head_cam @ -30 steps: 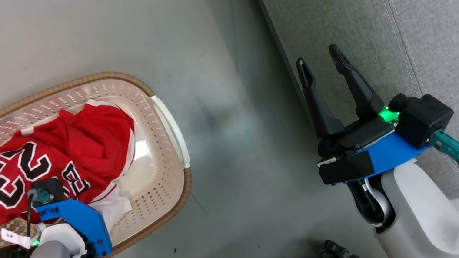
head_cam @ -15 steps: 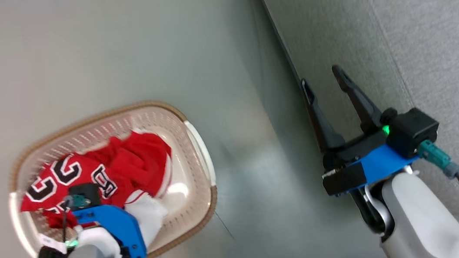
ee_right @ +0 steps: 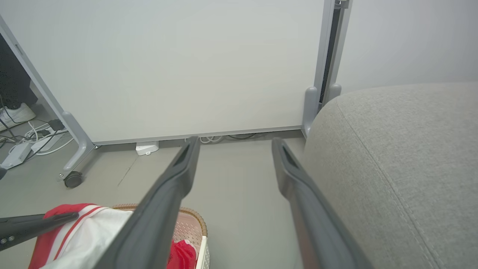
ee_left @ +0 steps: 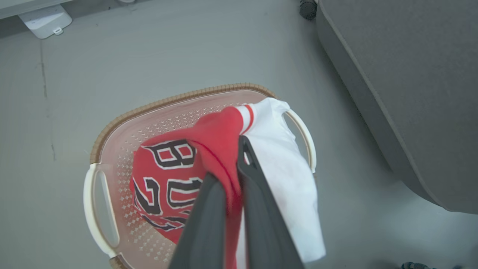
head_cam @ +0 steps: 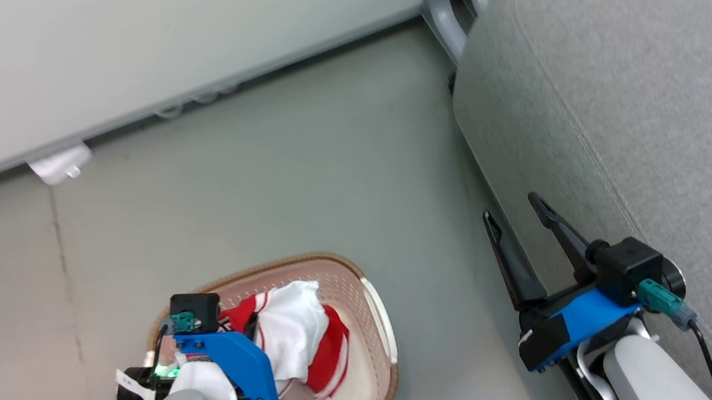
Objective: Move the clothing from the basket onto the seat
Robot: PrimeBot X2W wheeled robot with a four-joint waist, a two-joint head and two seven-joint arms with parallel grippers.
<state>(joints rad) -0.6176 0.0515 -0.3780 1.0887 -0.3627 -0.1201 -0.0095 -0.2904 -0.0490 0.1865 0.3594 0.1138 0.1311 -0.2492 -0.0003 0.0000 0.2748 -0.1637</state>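
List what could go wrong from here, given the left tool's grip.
1. The left tool pinches only a fold of the clothing; the thin fabric may slip out mid-carry.
2. The cloth hangs over the basket and could snag the rim, dragging it.
3. The right tool stands open between the basket and the seat; trailing fabric might catch on it.

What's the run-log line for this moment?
left gripper: shut on red-and-white clothing, over laundry basket | right gripper: open, empty, beside grey sofa | transfer: not yet done
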